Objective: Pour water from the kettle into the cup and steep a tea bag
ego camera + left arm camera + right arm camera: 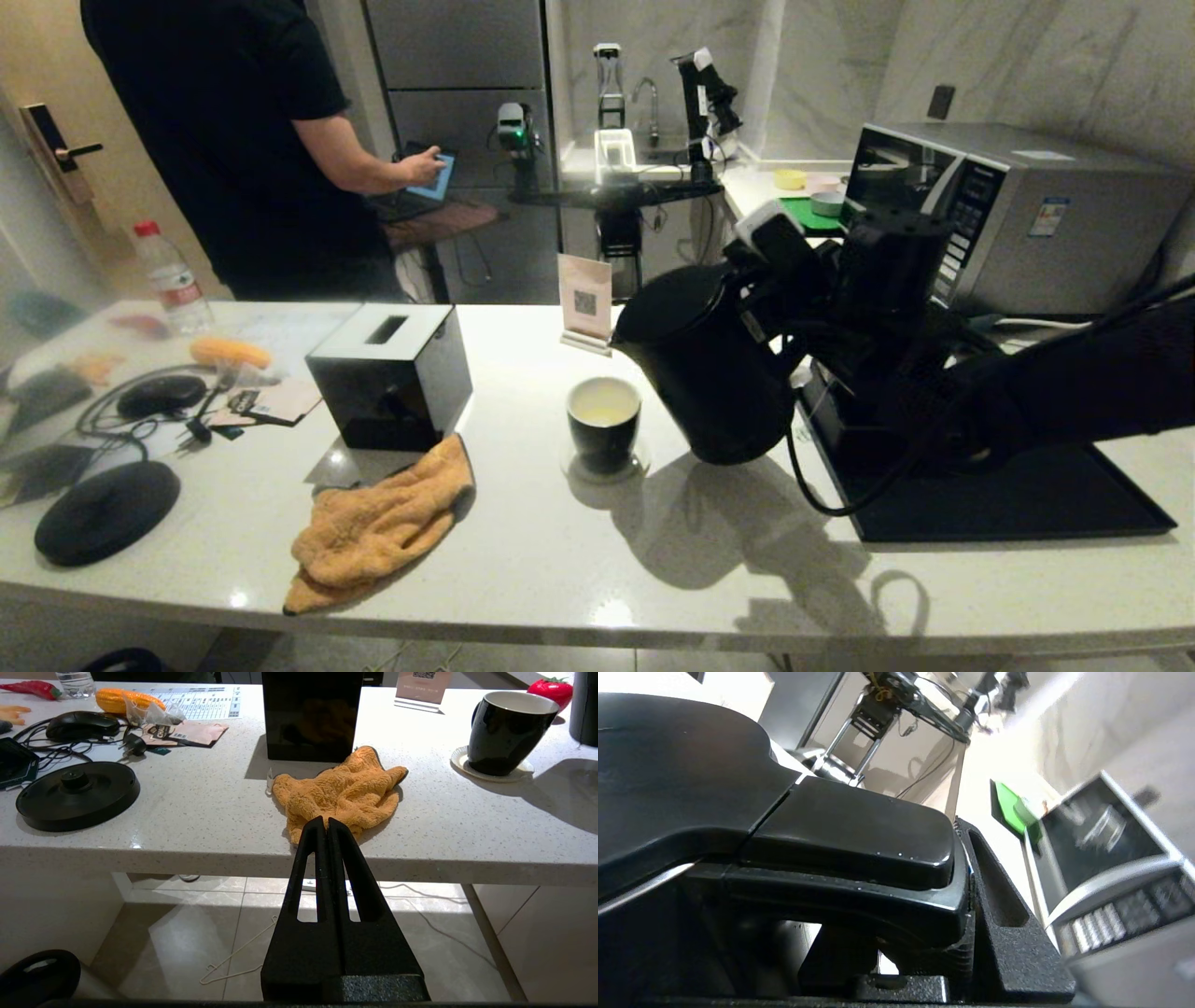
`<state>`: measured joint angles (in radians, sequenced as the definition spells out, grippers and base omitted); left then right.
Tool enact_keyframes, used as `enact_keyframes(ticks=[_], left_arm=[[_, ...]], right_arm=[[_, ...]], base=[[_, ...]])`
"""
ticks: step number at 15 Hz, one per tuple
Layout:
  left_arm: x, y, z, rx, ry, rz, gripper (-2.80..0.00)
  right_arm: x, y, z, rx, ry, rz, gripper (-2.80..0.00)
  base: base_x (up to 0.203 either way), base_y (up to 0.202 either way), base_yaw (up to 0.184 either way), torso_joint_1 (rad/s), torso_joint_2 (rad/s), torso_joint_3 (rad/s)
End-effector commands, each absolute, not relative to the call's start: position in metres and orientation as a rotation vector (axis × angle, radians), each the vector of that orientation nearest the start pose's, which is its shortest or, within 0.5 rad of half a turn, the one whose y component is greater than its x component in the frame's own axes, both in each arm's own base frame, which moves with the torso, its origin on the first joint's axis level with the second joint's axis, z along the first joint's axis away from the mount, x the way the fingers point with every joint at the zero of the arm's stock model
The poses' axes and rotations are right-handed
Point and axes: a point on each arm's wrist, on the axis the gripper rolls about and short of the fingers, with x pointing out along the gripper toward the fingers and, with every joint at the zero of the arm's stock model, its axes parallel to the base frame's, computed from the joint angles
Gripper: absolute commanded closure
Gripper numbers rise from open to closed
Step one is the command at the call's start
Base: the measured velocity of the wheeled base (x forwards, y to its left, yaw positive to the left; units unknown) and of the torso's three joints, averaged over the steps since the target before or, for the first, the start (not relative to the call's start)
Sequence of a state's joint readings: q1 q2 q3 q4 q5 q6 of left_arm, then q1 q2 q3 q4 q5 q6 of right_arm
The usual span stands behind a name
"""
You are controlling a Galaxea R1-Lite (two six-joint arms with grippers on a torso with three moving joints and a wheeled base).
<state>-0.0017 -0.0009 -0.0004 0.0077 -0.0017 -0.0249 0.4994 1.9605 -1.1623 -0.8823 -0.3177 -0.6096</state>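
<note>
The black kettle (709, 373) hangs tilted over the counter, its spout pointing left and down toward the cup (604, 425). My right gripper (780, 303) is shut on the kettle's loop handle (859, 858), and one finger (994, 882) presses against the handle's side. The cup (507, 732) stands on a small saucer (607, 464) and holds pale yellowish water (602, 408). No stream shows between spout and cup. My left gripper (326, 823) is shut and empty, parked below the counter's front edge. I cannot pick out the tea bag.
A black tissue box (392, 373) and an orange cloth (373, 527) lie left of the cup. The kettle's round base (107, 511) sits at far left amid cables. A black tray (1008, 495) and microwave (1027, 215) are on the right. A person (243, 140) stands behind the counter.
</note>
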Motion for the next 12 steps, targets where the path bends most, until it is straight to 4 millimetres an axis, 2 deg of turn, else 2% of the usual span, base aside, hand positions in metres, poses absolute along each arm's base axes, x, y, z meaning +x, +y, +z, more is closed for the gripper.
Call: enact_keyframes(ticks=[1,6,12], left_arm=[[-0.023,0.000,0.075,-0.026,0.008,-0.003,0.00],[-0.023,0.000,0.075,-0.026,0.008,-0.003,0.00],[-0.023,0.000,0.075,-0.026,0.008,-0.003,0.00]], right_arm=[[0.342,0.175,0.225,-0.504,-0.144,0.125,0.00],[0.332,0.154,0.246,-0.354,-0.122,0.043,0.00],[0.318,0.093,0.270,-0.228,-0.063,-0.094,0.00]], base=[[0.000,0.000,0.000,0.000,0.00,0.000],[0.000,0.000,0.000,0.000,0.00,0.000],[0.000,0.000,0.000,0.000,0.00,0.000]])
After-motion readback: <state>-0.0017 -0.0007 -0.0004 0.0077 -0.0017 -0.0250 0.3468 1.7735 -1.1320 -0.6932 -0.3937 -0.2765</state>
